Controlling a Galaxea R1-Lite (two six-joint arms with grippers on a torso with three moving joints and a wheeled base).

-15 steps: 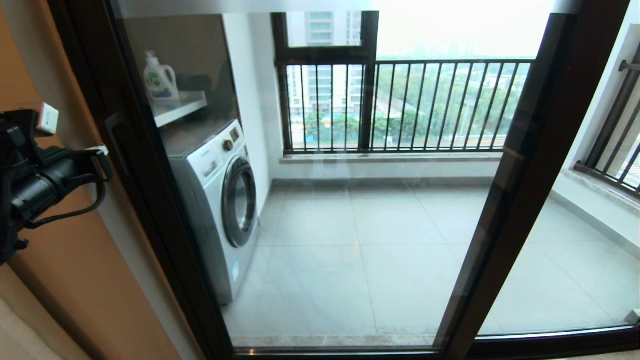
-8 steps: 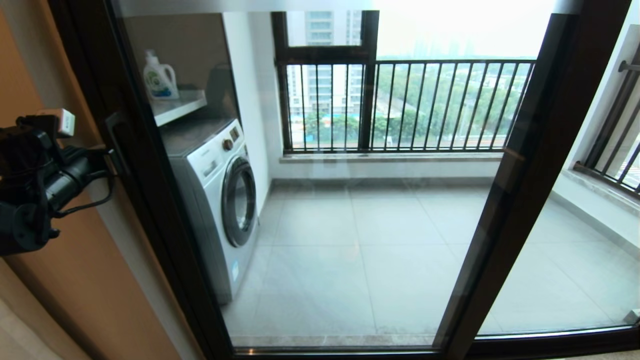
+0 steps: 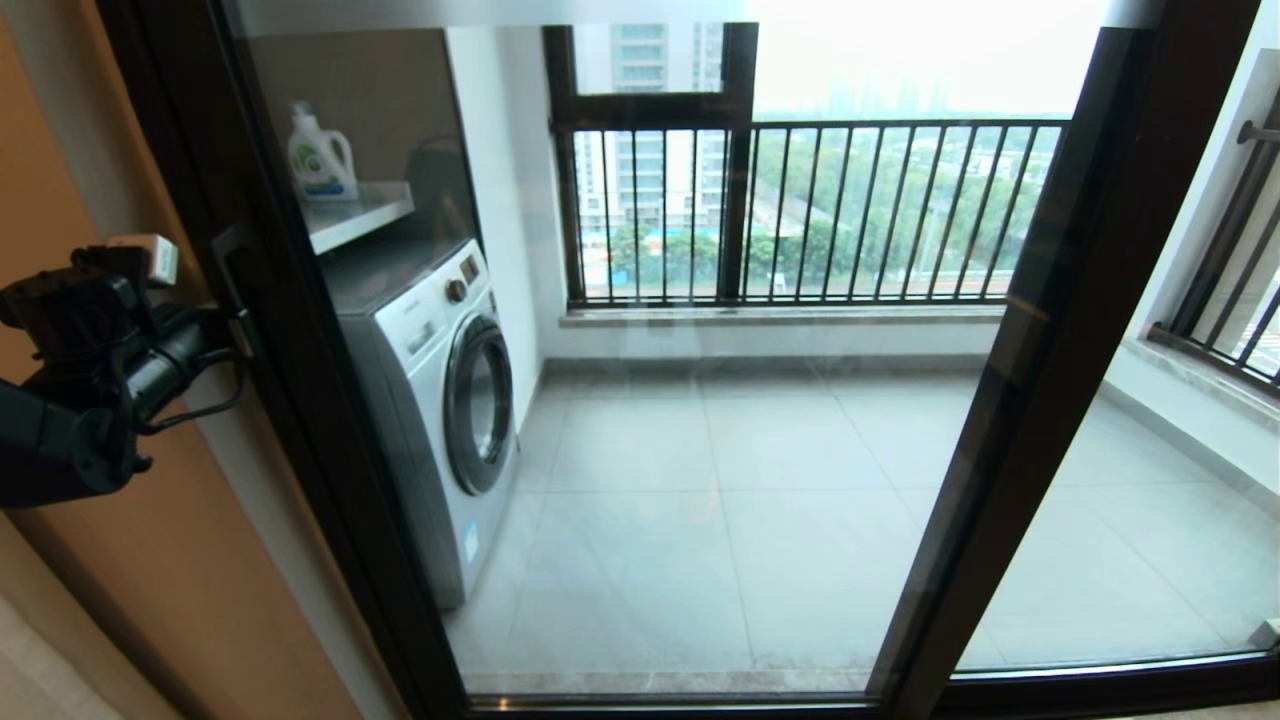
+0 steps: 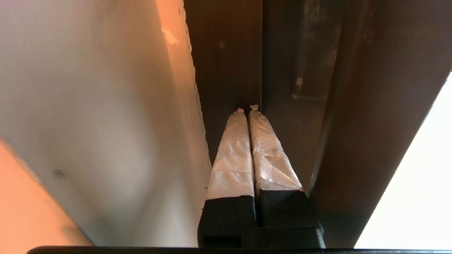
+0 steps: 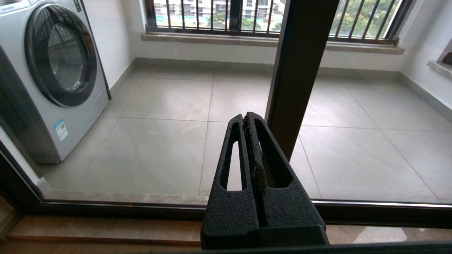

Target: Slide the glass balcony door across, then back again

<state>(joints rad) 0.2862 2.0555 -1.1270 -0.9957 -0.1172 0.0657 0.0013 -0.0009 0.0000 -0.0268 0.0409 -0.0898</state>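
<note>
Both grippers closed, left gripper (image 4: 247, 110) touching glass balcony door (image 4: 226, 70) frame, right gripper (image 5: 247, 118) only wrist-visible.

Front-load washing machine (image 3: 440, 400) on balcony's left, detergent bottle (image 3: 320, 155) on shelf (image 3: 365, 215) above; black window railing (image 3: 800, 210) behind.

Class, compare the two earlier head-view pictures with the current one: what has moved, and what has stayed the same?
The left end effector has moved right and slightly down, reaching the left upright of the glass balcony door at the handle. Its fingers are shut and its tips touch the dark frame; nothing is gripped. The door, the washing machine and the detergent bottle have not shifted.
</note>
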